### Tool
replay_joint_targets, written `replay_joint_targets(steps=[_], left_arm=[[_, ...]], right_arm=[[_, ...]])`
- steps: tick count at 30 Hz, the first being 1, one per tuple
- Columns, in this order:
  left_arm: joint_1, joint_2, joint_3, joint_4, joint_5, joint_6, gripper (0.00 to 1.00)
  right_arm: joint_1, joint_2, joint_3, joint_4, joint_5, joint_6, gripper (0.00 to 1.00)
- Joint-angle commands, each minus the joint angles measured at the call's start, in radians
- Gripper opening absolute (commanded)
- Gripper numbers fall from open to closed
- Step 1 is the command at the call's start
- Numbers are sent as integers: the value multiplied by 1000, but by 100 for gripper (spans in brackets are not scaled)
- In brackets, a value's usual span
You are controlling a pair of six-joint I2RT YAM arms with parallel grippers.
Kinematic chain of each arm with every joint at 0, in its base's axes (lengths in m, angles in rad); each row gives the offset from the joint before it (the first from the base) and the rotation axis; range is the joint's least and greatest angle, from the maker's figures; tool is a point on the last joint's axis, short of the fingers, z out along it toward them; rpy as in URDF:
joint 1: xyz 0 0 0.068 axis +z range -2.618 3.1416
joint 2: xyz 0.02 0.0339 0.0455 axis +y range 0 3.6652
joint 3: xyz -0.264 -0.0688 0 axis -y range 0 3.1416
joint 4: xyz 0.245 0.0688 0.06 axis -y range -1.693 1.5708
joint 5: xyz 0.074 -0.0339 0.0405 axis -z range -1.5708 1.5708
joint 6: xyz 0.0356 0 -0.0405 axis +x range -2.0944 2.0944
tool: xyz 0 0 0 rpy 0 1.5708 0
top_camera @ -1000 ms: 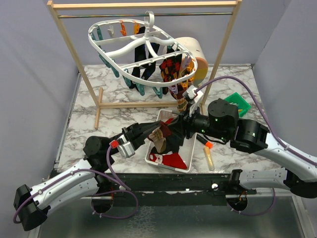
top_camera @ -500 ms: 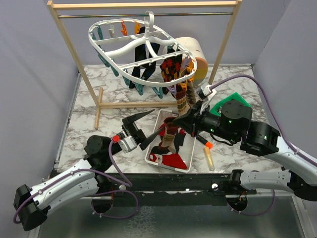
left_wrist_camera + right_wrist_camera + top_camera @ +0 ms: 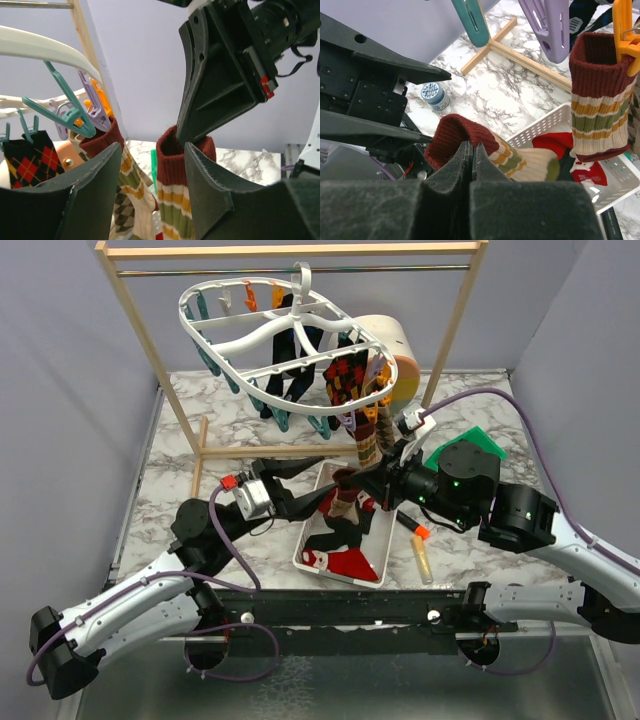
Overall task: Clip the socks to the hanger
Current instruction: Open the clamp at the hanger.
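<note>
My right gripper (image 3: 472,147) is shut on the maroon cuff of a striped sock (image 3: 520,160), which hangs over the white basket (image 3: 545,130). In the top view that sock (image 3: 345,502) dangles below the right gripper (image 3: 347,478). My left gripper (image 3: 325,478) stands open beside the cuff. In its own view the left gripper (image 3: 152,150) frames the held sock (image 3: 185,200) without gripping it. A matching sock (image 3: 600,100) hangs from an orange clip (image 3: 627,35) on the white hanger (image 3: 270,330). A red-black argyle sock (image 3: 30,160) hangs there too.
The hanger hangs from a wooden rack (image 3: 150,350). The basket (image 3: 305,540) holds red and black socks. To its right lie an orange-capped tube (image 3: 420,560) and a green object (image 3: 470,445). A beige roll (image 3: 395,345) stands at the back. A blue-white cap (image 3: 434,95) lies on the marble.
The left gripper let go of the striped sock and opened, then rose level with the cuff. The right gripper shut on the cuff and lifted the sock toward the hanger.
</note>
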Motion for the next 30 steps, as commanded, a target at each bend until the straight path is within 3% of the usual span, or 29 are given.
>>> replay_joint_targets(steps=[1,15,30], left_arm=[[-5,15,60,-95,19,-105,56],[-6,50,137,-271,9,-184,55],[-6,79,167,-279,30,-139,58]], right_arm=[[5,-5,7,10,44,11,0],[5,-7,2,22,66,16,0],[5,-2,-10,57,-18,-8,0]])
